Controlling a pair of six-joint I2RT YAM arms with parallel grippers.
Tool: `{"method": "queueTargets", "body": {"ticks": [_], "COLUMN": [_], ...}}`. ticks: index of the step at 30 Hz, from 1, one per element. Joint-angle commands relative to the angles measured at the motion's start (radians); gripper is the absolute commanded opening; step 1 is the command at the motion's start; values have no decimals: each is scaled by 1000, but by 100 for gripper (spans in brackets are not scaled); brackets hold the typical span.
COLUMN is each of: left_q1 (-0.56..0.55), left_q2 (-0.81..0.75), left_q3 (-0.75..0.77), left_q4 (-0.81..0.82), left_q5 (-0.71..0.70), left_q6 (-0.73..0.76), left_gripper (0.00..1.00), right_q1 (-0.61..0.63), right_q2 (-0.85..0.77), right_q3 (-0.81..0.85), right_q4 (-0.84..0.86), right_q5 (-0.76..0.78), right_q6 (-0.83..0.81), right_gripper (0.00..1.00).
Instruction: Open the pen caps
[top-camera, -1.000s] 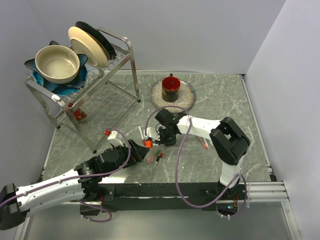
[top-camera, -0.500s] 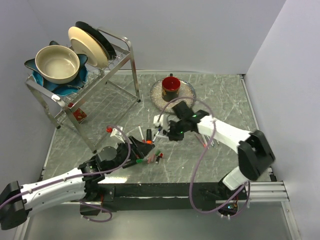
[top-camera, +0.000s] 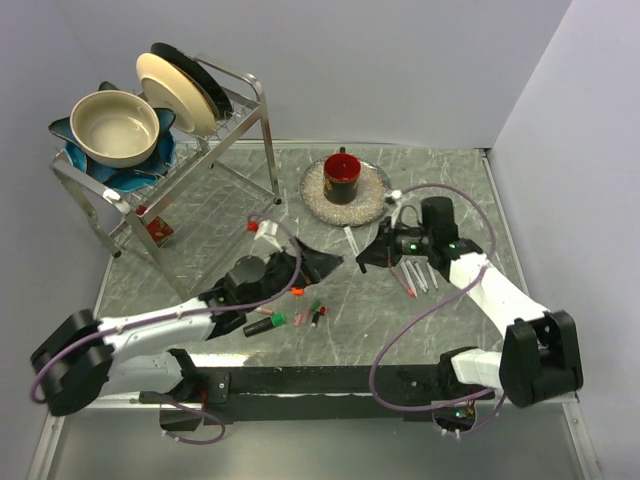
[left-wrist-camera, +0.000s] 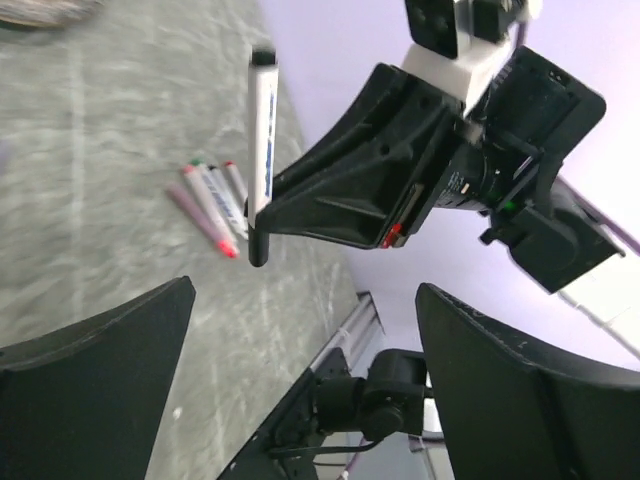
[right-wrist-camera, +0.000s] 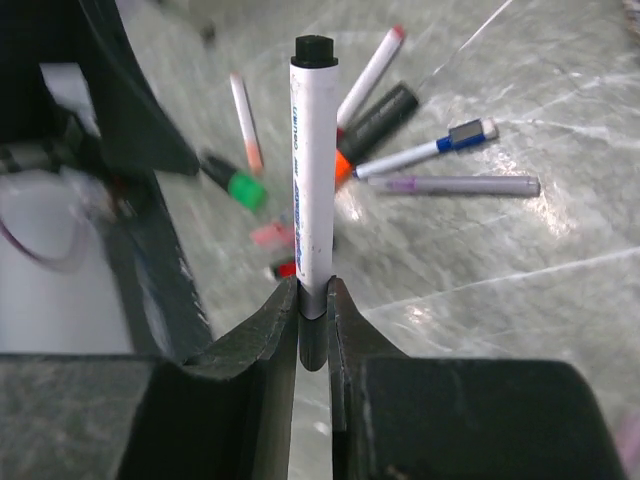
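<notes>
- The right gripper (top-camera: 373, 255) (right-wrist-camera: 313, 292) is clamped on a white pen (top-camera: 350, 240) (right-wrist-camera: 312, 170), its two fingers pinching the pen's dark lower end
- It holds the pen clear of the table, on the arm-base side of the red mug (top-camera: 342, 178) and a little to the mug's right
- The pen sits crosswise in the jaws and its free end is black (right-wrist-camera: 315, 48); whether that end is a cap or a plug I cannot tell
- The left gripper (top-camera: 318, 258) (left-wrist-camera: 305, 300) has its fingers spread wide and holds nothing
- It hangs on the arm-base side of the mug, slightly to its left, just beside the pen's free end
- In the left wrist view the pen and the right gripper (left-wrist-camera: 265, 225) sit ahead of the gap between the left fingers, not touching them
- The pen caps lie mostly in a loose cluster on the table, farther from the mug towards the arm bases and a little to its left
- In that cluster are a green cap (top-camera: 280, 320) (right-wrist-camera: 243, 188) on a black marker, a small red cap (top-camera: 298, 292) and an orange cap (right-wrist-camera: 343, 165) beside a thick black marker
- A group of slim pens (top-camera: 418, 275) (left-wrist-camera: 210, 205) with coloured tips lies side by side on the table, on the arm-base side of the mug and to its right
- The mug stands on a round mat (top-camera: 372, 192)
- A dish rack (top-camera: 265, 120) with a bowl and plates stands well to the mug's left
</notes>
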Motion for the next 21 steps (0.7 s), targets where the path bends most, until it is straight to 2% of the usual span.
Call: {"method": "queueTargets", "body": {"ticks": [1,6,11,21], "left_q1": [6,6,7,6], "left_q2": [136,260,318,380], "left_q3": [65,155,244,309], "left_q4": [171,177,114,51], "left_q5": [160,204,214,203], "left_q6": [13,25,65,105], "left_gripper": [95,84,73,56], "right_q1": [-39,-42,-42,-42], "right_q2": [-92,-106,-96,-82], "right_q3": [-81,-94,-91,-98], "right_q4": [357,381,377,397], "right_q5": [-19,26,29,-9], "right_q6": [475,591,607,624], "right_gripper": [0,0,0,0]}}
